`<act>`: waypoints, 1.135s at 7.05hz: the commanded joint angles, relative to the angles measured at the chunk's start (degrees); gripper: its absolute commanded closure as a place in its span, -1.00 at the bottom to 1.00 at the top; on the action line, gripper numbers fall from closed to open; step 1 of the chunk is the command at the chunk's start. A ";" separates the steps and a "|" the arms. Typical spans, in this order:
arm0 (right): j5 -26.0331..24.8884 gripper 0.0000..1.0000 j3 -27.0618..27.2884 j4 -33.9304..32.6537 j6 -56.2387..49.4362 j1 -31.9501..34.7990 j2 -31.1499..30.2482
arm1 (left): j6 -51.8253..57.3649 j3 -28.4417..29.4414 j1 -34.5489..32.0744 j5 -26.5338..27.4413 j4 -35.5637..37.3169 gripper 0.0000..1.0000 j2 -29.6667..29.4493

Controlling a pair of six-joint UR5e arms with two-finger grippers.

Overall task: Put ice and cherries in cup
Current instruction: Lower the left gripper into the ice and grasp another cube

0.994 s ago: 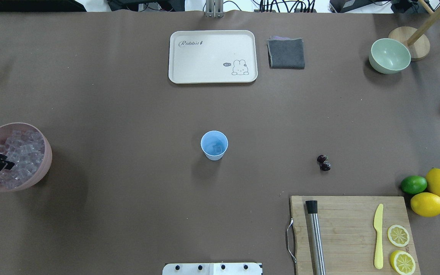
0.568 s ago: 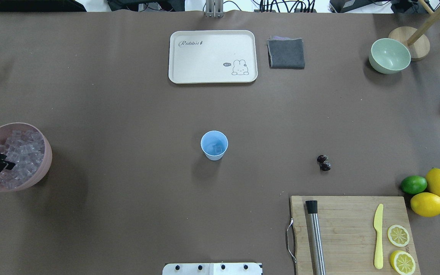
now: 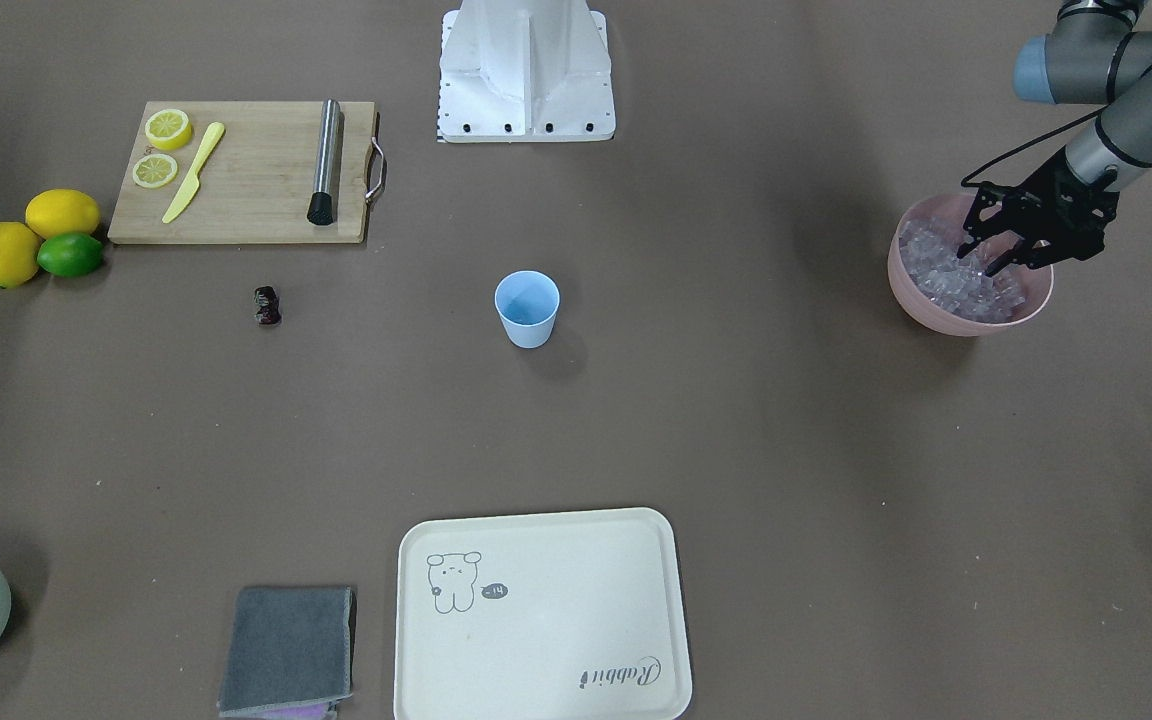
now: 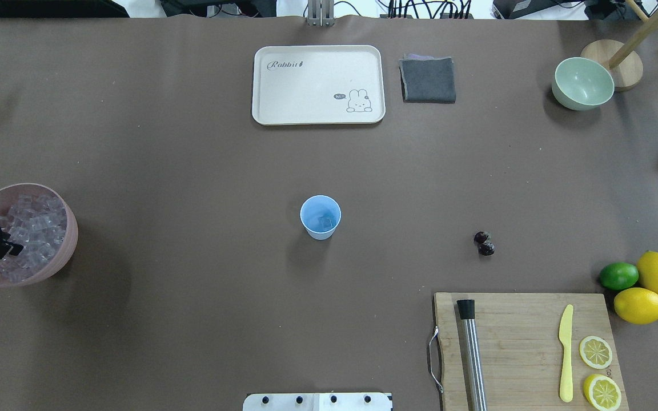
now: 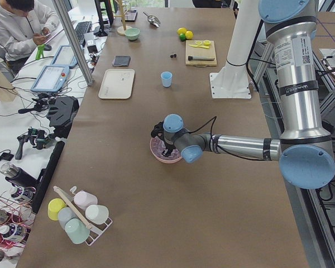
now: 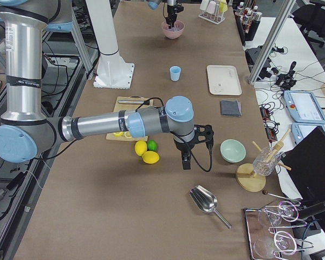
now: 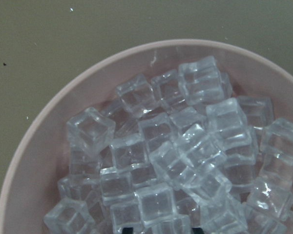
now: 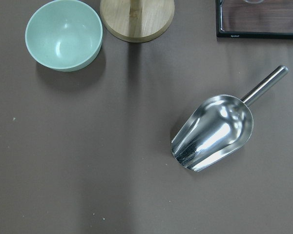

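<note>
Opened slightly, left claw [image 3: 994, 252], tips hidden, stands apart amid clear ice cubes [image 7: 176, 161] in round pink bowl [image 3: 936, 305]; right claw [image 6: 186, 164]: cannot tell.

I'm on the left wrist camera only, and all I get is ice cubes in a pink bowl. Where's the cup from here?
Observer: The cup stands upright mid-table, well clear of the pink bowl, toward the robot's right.
Operator: Anything in it?
Observer: The overhead view shows what looks like one ice cube at the bottom, and no cherries.
Operator: So where are the cherries?
Observer: The cherries lie on the table farther to the robot's right, apart from the cup, near the cutting board.
</note>
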 commanded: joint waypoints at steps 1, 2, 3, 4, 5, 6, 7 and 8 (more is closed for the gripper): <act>0.00 -1.00 0.02 0.00 -0.09 -0.05 -0.13 | -0.14 0.08 0.25 0.02 0.08 0.01 0.01; 0.00 -1.00 0.02 0.00 0.00 0.04 -0.13 | -0.15 0.17 0.43 0.02 0.08 0.01 0.01; -0.09 -1.00 0.02 0.00 -0.09 -0.05 -0.13 | -0.23 0.35 0.43 -0.07 -0.01 0.01 0.01; -0.09 -1.00 0.02 0.00 0.00 -0.05 -0.13 | -0.23 0.52 0.43 0.02 -0.01 0.02 -0.25; 0.00 -1.00 0.02 0.00 -0.09 -0.05 -0.13 | -0.15 0.52 0.43 -0.07 -0.01 0.16 -0.26; 0.00 -1.00 0.02 0.00 0.00 -0.05 -0.13 | -0.15 0.52 0.43 -0.33 -0.01 0.39 -0.43; 0.00 -1.00 0.02 0.00 0.00 -0.05 -0.13 | -0.15 0.44 0.43 -0.50 -0.01 0.59 -0.43; 0.00 -1.00 0.02 0.00 0.00 0.04 -0.13 | -0.06 0.35 0.43 -0.51 -0.10 0.73 -0.52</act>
